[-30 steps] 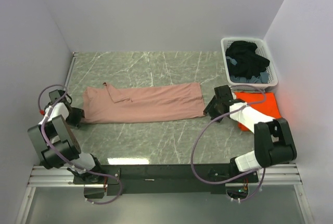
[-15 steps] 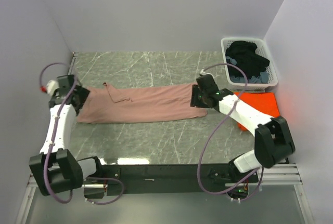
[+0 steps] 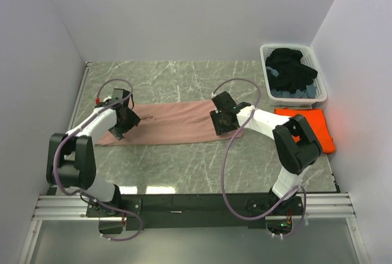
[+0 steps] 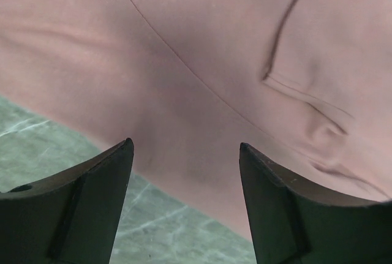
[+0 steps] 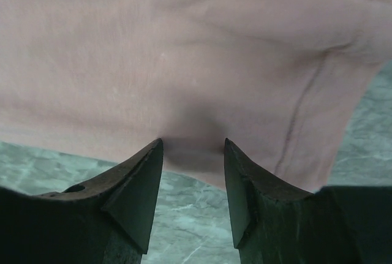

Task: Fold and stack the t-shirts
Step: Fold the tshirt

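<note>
Green marble-patterned tabletop (image 3: 184, 166), enclosed by plain pale walls.

Item 1, dusty-pink tee (image 3: 174, 123): laid flat on the tabletop as a long strip folded lengthwise, running left to right. All places below are given relative to this tee.

Item 2, left gripper (image 3: 122, 122): positioned over the tee's left end. In the left wrist view its dark fingers (image 4: 92, 209) are seen spread wide, with pink cloth and a curved seam visible in the gap. Nothing is pinched.

Item 3, right gripper (image 3: 222, 121): positioned over the tee's right end. In the right wrist view the fingers (image 5: 131, 196) are seen parted, their tips set at the tee's near edge. Cloth is shown between them, but no fold is clamped. A stitched seam (image 5: 300, 117) is seen just to the right of the tips.

Item 4, bright-orange tee (image 3: 312, 128): folded flat, placed beyond the pink tee's right end and apart from it.

Item 5, white plastic laundry basket (image 3: 264, 51): placed farther back than the pink tee's right end, behind the orange tee. Dark garments (image 3: 291, 68) are heaped inside.
</note>
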Robot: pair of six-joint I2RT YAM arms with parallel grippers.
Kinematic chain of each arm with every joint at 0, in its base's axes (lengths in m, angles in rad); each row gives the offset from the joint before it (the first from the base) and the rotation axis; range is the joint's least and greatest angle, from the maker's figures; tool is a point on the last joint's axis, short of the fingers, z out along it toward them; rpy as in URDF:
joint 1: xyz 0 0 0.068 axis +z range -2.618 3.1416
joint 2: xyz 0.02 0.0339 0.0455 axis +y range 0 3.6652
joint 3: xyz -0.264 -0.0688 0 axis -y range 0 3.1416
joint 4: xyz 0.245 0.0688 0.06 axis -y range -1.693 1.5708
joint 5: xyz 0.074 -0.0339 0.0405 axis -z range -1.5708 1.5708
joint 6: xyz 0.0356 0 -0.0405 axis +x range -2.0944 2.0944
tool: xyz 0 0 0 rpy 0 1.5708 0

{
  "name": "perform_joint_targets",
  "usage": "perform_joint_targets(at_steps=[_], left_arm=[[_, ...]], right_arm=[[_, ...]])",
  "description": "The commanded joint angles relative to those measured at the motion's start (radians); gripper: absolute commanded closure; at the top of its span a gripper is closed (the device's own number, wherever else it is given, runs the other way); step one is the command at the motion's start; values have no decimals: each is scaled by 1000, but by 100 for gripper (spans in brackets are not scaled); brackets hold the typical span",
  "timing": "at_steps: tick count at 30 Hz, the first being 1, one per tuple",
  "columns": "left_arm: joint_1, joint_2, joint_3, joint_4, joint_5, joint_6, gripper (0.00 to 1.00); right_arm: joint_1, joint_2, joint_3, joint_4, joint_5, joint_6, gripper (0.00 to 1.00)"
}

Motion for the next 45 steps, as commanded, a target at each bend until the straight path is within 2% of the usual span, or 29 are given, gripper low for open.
perform_joint_targets(at_steps=[1, 8, 11, 16, 20, 23, 26, 30, 32, 36, 45], left_arm=[[-7, 49, 14, 47, -9, 8, 25], [-7, 292, 188, 27, -78, 135, 22], [-5, 389, 294, 26, -87, 229, 18], [-8, 521, 474, 106, 12, 446, 10], [-33, 581, 612, 188, 59, 591, 2], [-67, 561, 655, 224, 51, 663, 1], [-71, 486, 647, 231, 45, 633, 1], [-71, 370, 607, 199, 1, 503, 1], [-71, 321, 578, 175, -48, 441, 1], [-70, 328, 569, 58, -69, 297, 4], [-71, 412, 549, 47, -61, 260, 10]], right_arm=[[27, 28, 36, -72, -11, -62, 48], [177, 16, -56, -187, -126, -49, 47], [244, -8, -58, -228, -259, -39, 49], [397, 5, 25, -319, -300, -24, 49], [444, 10, 111, -325, -381, -33, 49], [438, -14, 180, -340, -312, -46, 49], [398, -43, 185, -333, -168, -62, 45], [220, -56, 149, -265, -148, -66, 40], [182, -45, 140, -228, -136, -81, 36], [100, -1, 131, -170, -152, -76, 33], [68, 125, 113, -196, -231, -89, 35]])
